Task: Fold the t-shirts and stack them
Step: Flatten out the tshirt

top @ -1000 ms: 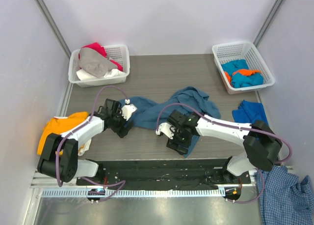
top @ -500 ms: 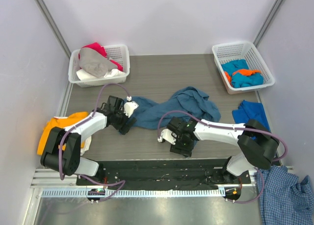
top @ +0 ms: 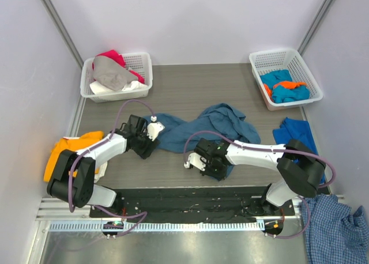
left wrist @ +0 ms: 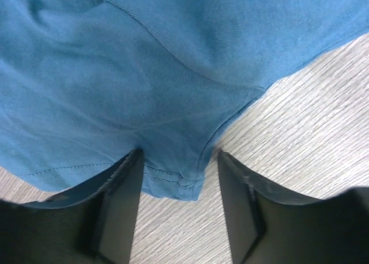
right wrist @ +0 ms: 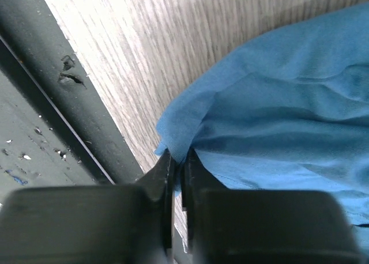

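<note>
Top external view: the task is judged to be under way, since a folded t-shirt can be seen stacked on white cloth at the far left. One large teal-blue t-shirt point(top: 225, 117) lies crumpled in the middle of the table point(top: 190, 85) and is being taken up at two points.

In the right wrist view, the right gripper point(right wrist: 177, 160) is seen pinched almost flat on a near corner of this shirt, with cloth caught between the jaws. In the left wrist view, the left gripper point(left wrist: 176, 160) is seen parted over the shirt's left hem corner. Fabric lies between the fingers, but nothing is clamped yet.

Flattening, folding and stacking of the teal-blue shirt are all left to be done.

- One orange t-shirt point(top: 72, 149) is counted far left of the teal-blue shirt, folded.
- One bright blue garment point(top: 294, 131) is counted just right of it.
- One checked shirt point(top: 334, 223) is seen near and right of it.
- Two white baskets are counted behind it. The left basket point(top: 141, 68) holds grey, red and white cloth. The right basket point(top: 274, 57) holds turquoise and orange cloth.

How many garments each basket holds cannot be told.
</note>
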Controlling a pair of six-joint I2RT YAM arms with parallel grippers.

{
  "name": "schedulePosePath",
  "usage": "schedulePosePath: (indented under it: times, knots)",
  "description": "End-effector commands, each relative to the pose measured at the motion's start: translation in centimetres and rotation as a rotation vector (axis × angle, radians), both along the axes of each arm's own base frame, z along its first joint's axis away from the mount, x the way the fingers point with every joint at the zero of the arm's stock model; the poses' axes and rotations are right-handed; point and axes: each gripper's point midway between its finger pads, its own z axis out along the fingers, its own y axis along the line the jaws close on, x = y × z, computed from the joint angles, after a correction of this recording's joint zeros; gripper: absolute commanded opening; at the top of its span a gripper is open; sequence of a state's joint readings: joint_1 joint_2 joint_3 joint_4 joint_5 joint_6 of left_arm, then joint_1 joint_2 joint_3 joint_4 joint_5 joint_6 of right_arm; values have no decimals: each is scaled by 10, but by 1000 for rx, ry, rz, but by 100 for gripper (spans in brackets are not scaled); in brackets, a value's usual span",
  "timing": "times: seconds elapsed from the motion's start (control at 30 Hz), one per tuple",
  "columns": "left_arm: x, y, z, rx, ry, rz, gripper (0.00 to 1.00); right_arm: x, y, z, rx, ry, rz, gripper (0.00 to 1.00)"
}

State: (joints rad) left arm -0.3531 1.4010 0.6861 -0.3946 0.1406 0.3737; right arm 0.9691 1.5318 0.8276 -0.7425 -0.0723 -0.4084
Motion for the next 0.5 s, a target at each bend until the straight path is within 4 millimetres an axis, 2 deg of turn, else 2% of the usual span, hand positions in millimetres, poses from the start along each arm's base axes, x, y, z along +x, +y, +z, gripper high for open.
schedulePosePath:
  times: [0.0, 0.07, 0.1, 0.17, 0.2, 0.27, 0.4, 0.43, 0.47]
  knots:
    - [-3, 9, 1, 38, -9, 0, 50, 8, -3, -10, -19, -47, -11, 1]
    - [-5, 10, -1, 48, -6, -13, 42, 9, -2, -8, -14, -56, -13, 1]
    - [-5, 11, -2, 52, -3, -15, 30, 12, -2, -7, -14, -66, -18, 1]
    - [-5, 13, -4, 65, -3, -21, 14, 13, -1, -6, -19, -68, -12, 1]
    - [-5, 14, -4, 71, -3, -19, 0, 24, -5, -2, -47, -123, -13, 1]
    - [0, 15, 0, 84, -22, -11, 0, 30, -6, 4, -48, -162, -10, 1]
    - [14, 16, 24, 83, -109, 3, 0, 50, -2, 30, -22, -267, -32, 1]
    - [23, 13, 41, 64, -162, 10, 0, 60, -6, 37, -39, -314, -44, 1]
    - [27, 11, 51, 53, -186, 11, 0, 66, -9, 47, -42, -353, -52, 1]
